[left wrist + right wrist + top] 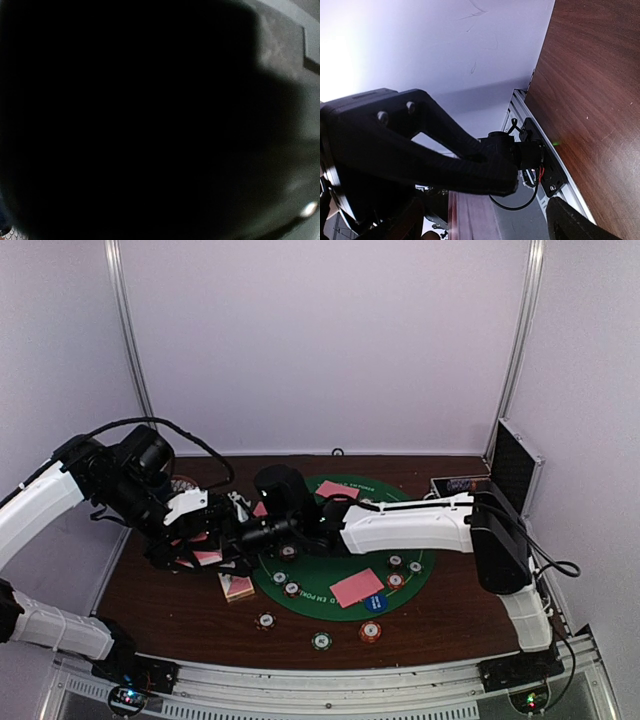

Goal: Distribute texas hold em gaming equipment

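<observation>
Dark brown wooden table (160, 612) carries a round green felt mat (335, 570) at its centre. The left claw (196, 548) sits low near the left edge, partly open. Pink card backs show at its tips, but whether they are pinched cannot be told. The left wrist view is almost wholly dark. The right claw (232, 532) (536, 196) extends across the mat to just beside the left claw, its fingers (470, 165) spread with nothing between them. A small stack of pink-backed playing cards (237, 587) lies on the table just off the mat's left rim. One single pink-backed card (356, 587) lies on the mat toward the near edge, and a second pink-backed card (336, 489) lies on it toward the far edge. Several small round striped poker chips (395, 562) rest on the mat. Three more lie on bare table by the near edge: a pale chip (265, 620), a green-and-white chip (321, 641) and an orange chip (370, 631). A black-and-silver metal case (512, 465) stands at the far right corner, lid upright.
</observation>
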You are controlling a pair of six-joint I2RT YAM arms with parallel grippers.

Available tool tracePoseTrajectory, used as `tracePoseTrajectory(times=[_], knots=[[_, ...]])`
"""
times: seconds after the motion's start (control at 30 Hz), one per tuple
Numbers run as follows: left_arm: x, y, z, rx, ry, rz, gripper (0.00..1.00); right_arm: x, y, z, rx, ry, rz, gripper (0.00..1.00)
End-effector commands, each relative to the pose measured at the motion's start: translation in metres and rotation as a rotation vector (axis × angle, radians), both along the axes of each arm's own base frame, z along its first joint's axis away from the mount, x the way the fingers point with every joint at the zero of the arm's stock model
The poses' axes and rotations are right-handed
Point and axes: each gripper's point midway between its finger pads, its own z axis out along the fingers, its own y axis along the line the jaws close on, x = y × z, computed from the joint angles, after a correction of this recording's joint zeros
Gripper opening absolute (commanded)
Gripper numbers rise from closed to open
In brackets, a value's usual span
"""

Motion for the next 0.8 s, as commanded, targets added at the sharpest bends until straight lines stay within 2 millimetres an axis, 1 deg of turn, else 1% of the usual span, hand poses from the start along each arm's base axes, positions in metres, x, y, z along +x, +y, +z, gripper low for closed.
tracePoseTrajectory(times=[0.0,0.17,0.33,0.57,0.77], knots=[[0.006,-0.007,0.015,-0.047,-0.034,-0.008,0.00,-0.001,0.012,0.008,0.036,0.014,0.010,0.88],[0.006,-0.007,0.014,-0.046,-0.033,-0.006,0.00,0.000,0.017,-0.011,-0.005,0.059,0.013,0.84],[0.005,-0.006,0.014,-0.046,-0.034,-0.006,0.00,0.003,0.010,-0.023,-0.054,0.068,0.006,0.82],[0.005,-0.005,0.015,-0.045,-0.038,-0.005,0.00,0.011,-0.009,-0.030,-0.090,0.060,-0.023,0.79],[0.005,-0.006,0.016,-0.048,-0.040,-0.006,0.00,0.014,-0.023,-0.027,-0.107,0.047,-0.034,0.77]])
